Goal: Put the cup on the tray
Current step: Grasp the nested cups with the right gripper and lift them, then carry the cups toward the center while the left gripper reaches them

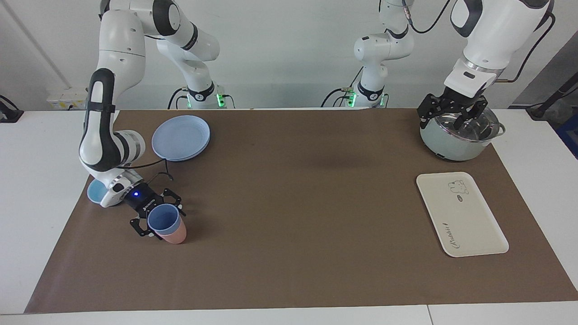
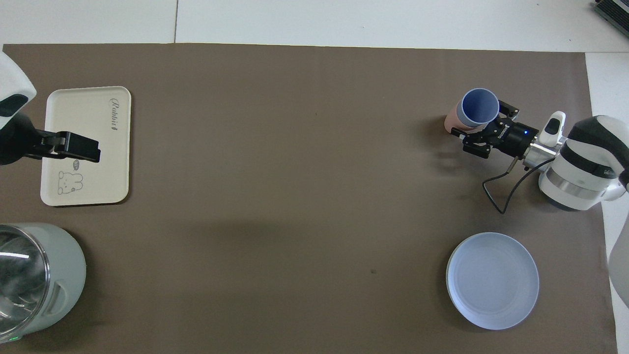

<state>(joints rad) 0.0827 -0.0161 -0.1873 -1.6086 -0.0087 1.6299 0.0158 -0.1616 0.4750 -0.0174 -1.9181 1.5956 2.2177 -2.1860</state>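
The periwinkle-blue cup (image 1: pixel 162 219) (image 2: pixel 479 107) stands nested inside a pink cup (image 1: pixel 175 236) (image 2: pixel 450 122) on the brown mat at the right arm's end of the table. My right gripper (image 1: pixel 165 223) (image 2: pixel 477 119) is down at table height, reaching in around this cup stack from the table's end. The cream-white tray (image 1: pixel 460 216) (image 2: pixel 83 118) with its small animal drawing lies flat at the left arm's end, with nothing on it. My left gripper (image 1: pixel 454 118) (image 2: pixel 91 153) hangs open in the air and waits.
A pale green pot (image 1: pixel 451 146) (image 2: pixel 34 275) with a glass lid stands nearer the robots than the tray. A round blue plate (image 1: pixel 180 137) (image 2: pixel 491 280) lies nearer the robots than the cups. A light-blue bowl (image 1: pixel 95 192) sits under the right arm's wrist.
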